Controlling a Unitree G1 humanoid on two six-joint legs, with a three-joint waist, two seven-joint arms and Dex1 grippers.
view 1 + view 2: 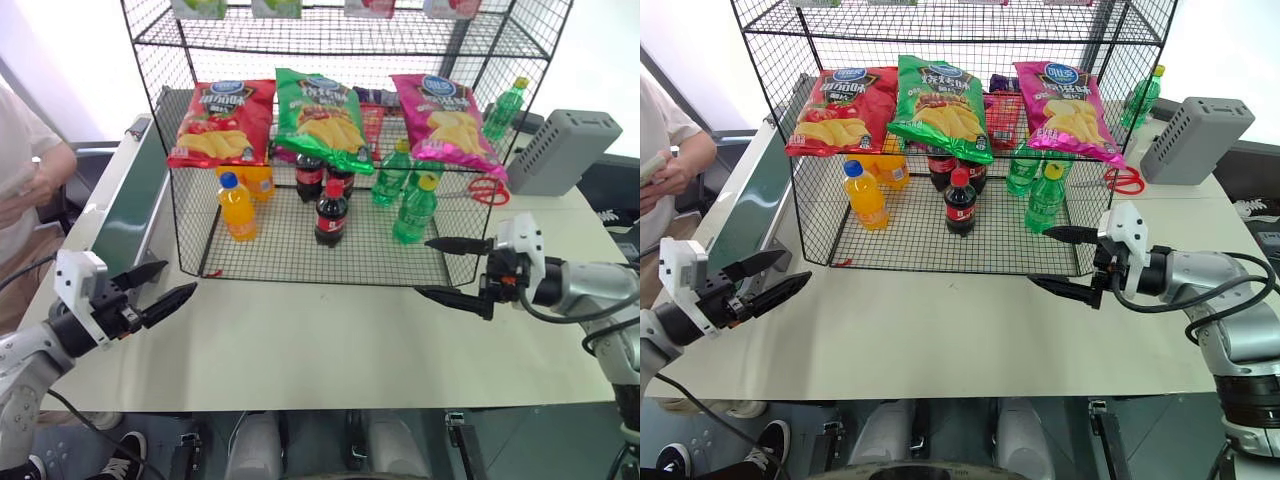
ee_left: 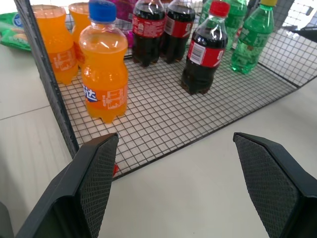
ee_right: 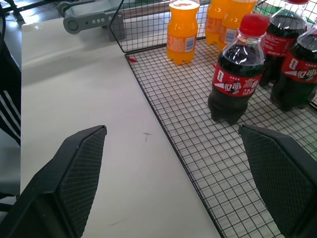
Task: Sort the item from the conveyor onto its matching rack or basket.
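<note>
Black wire rack (image 1: 300, 255): stands at the tabletop's far edge.
Conveyor (image 1: 130, 205): along the left edge.
Pink bag (image 1: 445, 120): on the rack's middle tier, right end.
Left gripper (image 1: 160, 290): released, near left edge.
Right gripper (image 1: 450, 268): released, by the rack's front right corner.

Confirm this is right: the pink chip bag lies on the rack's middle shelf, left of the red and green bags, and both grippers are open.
Not quite: the pink chip bag lies right of the red bag and green bag, as the left eye view shows. The rest stands.
</note>
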